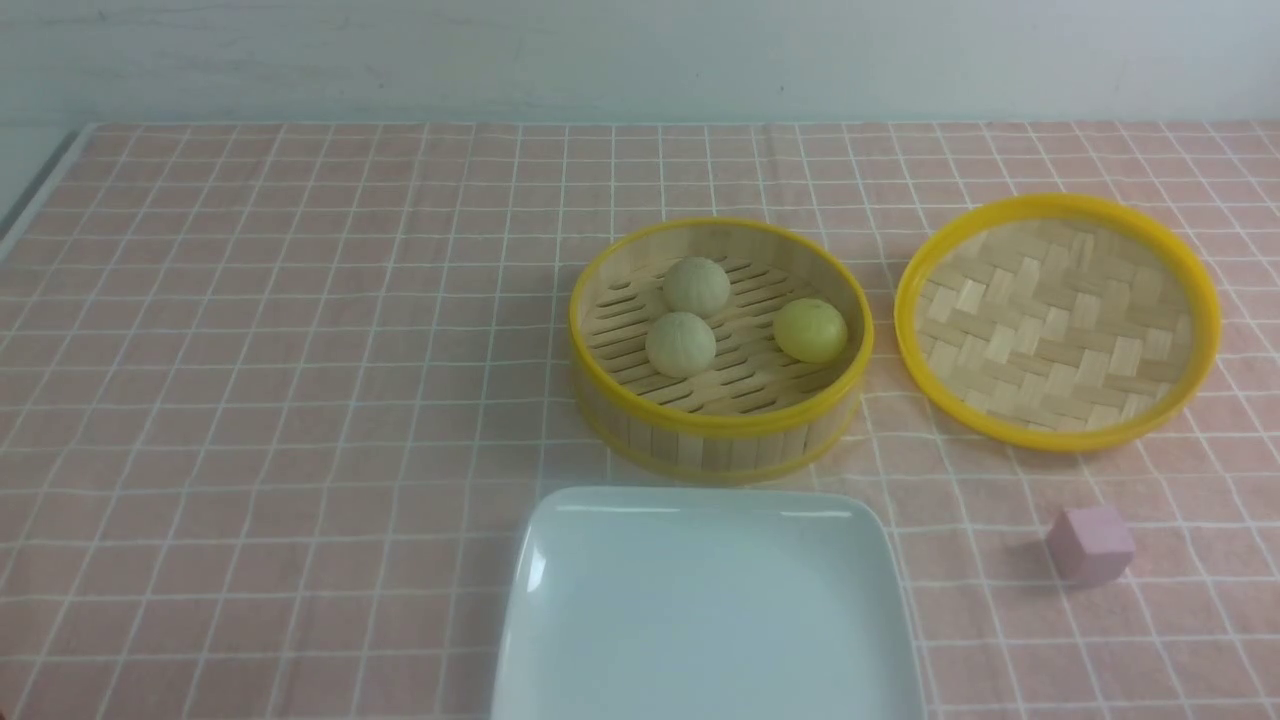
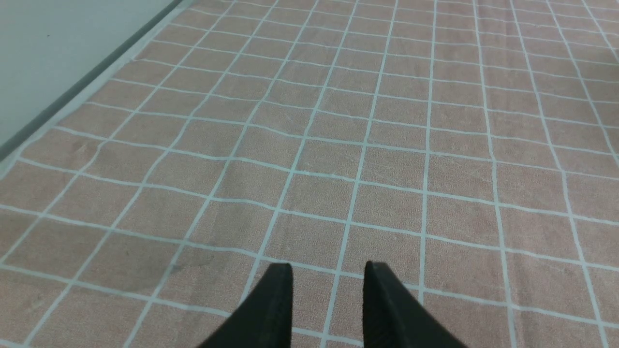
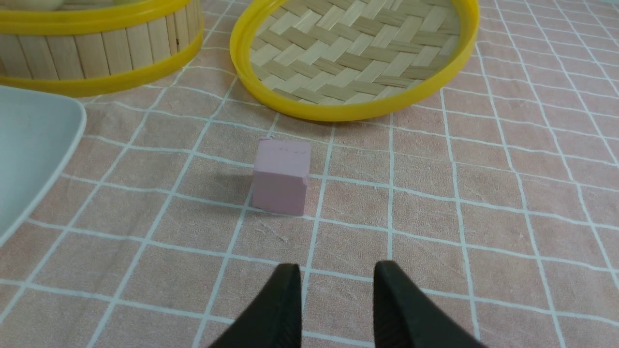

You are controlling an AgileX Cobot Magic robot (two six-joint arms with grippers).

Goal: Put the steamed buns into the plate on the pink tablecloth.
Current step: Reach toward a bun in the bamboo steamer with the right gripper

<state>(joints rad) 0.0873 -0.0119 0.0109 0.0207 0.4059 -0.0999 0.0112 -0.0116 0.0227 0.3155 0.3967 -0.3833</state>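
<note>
All three steamed buns sit inside the bamboo steamer basket at mid-table. Two pale ones lie close together toward its left, and the yellow-green bun lies apart on its right. The plate lies just near of the basket on the pink tablecloth. A woven lid rests right of the basket, and a pink cube stands near of the lid. Left gripper and right gripper — fingers slightly spread, only cloth between them. The right gripper is just near of the cube.
</note>
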